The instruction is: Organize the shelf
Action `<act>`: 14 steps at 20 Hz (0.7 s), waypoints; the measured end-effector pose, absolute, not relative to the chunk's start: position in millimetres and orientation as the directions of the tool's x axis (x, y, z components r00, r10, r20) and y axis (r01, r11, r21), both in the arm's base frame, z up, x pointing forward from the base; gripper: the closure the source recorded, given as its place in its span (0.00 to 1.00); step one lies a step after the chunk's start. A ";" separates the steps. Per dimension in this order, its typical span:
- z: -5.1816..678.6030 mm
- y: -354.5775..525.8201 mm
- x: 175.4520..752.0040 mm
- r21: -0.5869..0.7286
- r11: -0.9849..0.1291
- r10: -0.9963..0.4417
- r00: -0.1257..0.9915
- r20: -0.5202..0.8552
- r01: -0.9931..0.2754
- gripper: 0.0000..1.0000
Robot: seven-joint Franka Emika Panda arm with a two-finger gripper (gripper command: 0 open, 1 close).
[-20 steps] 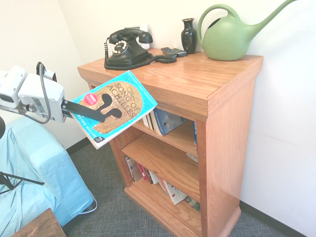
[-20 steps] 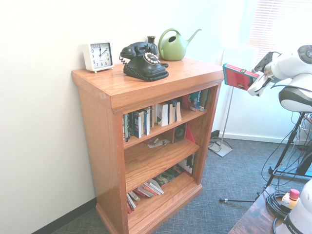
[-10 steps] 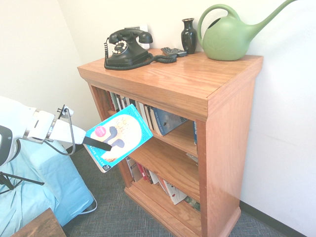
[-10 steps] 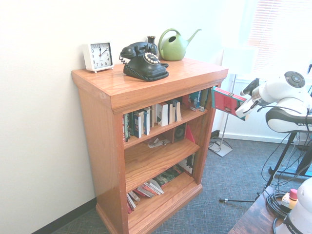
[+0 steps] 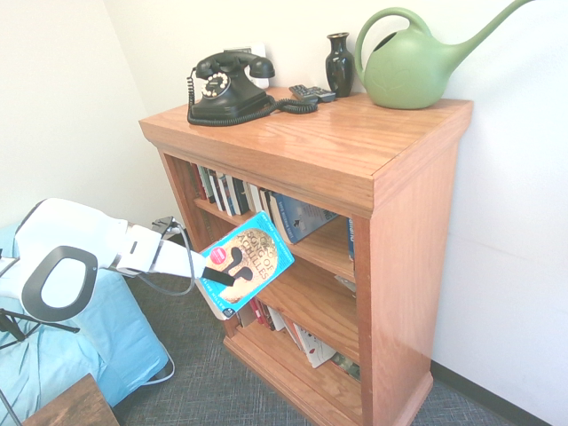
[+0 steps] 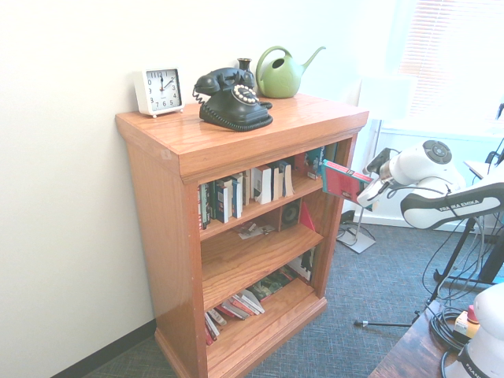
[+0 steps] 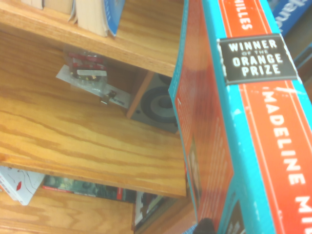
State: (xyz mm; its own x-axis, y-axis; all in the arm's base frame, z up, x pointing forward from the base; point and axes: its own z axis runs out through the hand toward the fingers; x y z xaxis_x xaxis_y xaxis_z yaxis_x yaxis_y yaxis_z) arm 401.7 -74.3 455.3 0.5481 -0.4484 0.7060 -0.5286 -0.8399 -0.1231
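Holding a turquoise paperback book [image 5: 247, 266] clamped between its fingers, the end effector [image 5: 222, 275] hung just in front of the shelf [image 5: 390, 177], level with the top tier. The shelf stood against the wall. Seating the book there called for squaring its spine to the opening before advancing. The middle tier offered wide bare board; only a small speaker [image 7: 158, 105] and a plastic packet [image 7: 87, 73] sat at its back. The top tier's front edge [image 5: 293, 244] and the leaning books [image 5: 288, 217] above it were the nearest obstructions, so a low approach appeared safest.
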 end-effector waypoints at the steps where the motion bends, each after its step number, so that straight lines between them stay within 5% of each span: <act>1: 453.5 -75.6 405.4 -0.124 -0.840 -0.448 0.548 0.706 -0.528 1.00; 14: 434.6 -77.1 460.6 -0.213 -0.825 -0.513 0.535 0.671 -0.523 1.00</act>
State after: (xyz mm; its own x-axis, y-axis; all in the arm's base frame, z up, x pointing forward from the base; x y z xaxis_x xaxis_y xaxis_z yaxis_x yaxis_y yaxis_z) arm 460.6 -77.1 434.6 0.5349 -0.5129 0.6715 -0.5232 -0.8251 -0.2134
